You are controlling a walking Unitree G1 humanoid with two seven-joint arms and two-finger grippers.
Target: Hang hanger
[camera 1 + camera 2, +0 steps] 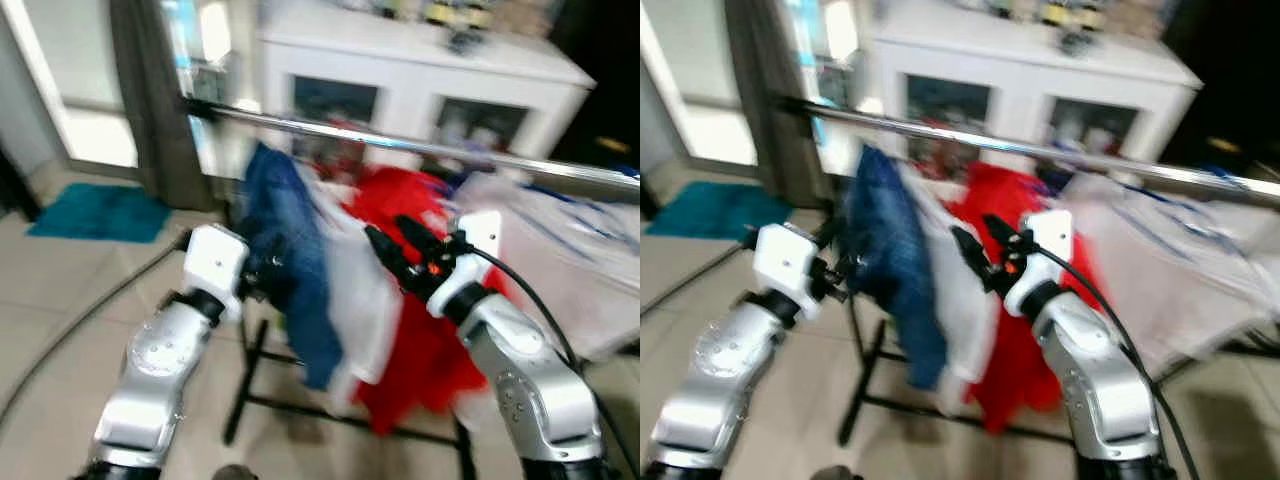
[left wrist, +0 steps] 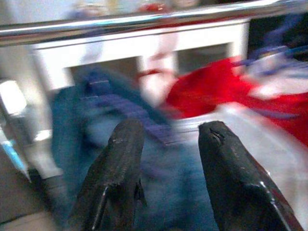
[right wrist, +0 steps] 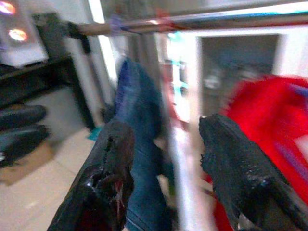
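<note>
Left gripper (image 2: pixel 166 168): 2 black fingers (image 2: pixel 118 178) spread apart, nothing between them, blue garment (image 1: pixel 290 260) right in front. From the head camera the left gripper sits against the left edge of that blue garment, below the rail (image 1: pixel 400 140); contact can't be confirmed because of blur.

Right gripper (image 1: pixel 395 245): fingers (image 3: pixel 108 183) also spread, nothing pinched. They point up and left at the white garment (image 1: pixel 355 290), with the red garment (image 1: pixel 430 340) behind and to its right. In the right wrist view the blue garment and the red one show past the fingers, a pale blurred strip between them.

Hanger: can't make one out except the blue one at the far right, all frames are motion-blurred. Top of the blue garment reaches up close to the rail, but how it is attached is not readable.

Rail is a chrome bar running from upper left down to the right, on a black floor stand (image 1: pixel 250 380). Order along it, left to right: blue, white, red, then a pale garment on a blue hanger (image 1: pixel 560 260) spread out to the far right.

Behind the rail: white cabinet (image 1: pixel 420 75) with glass doors, small items on top too blurred to identify. Grey curtain (image 1: pixel 150 100) at left, teal mat (image 1: pixel 100 212) on the tiled floor (image 1: pixel 60 290) beside it. Black cable (image 1: pixel 520 290) runs along the right arm.
</note>
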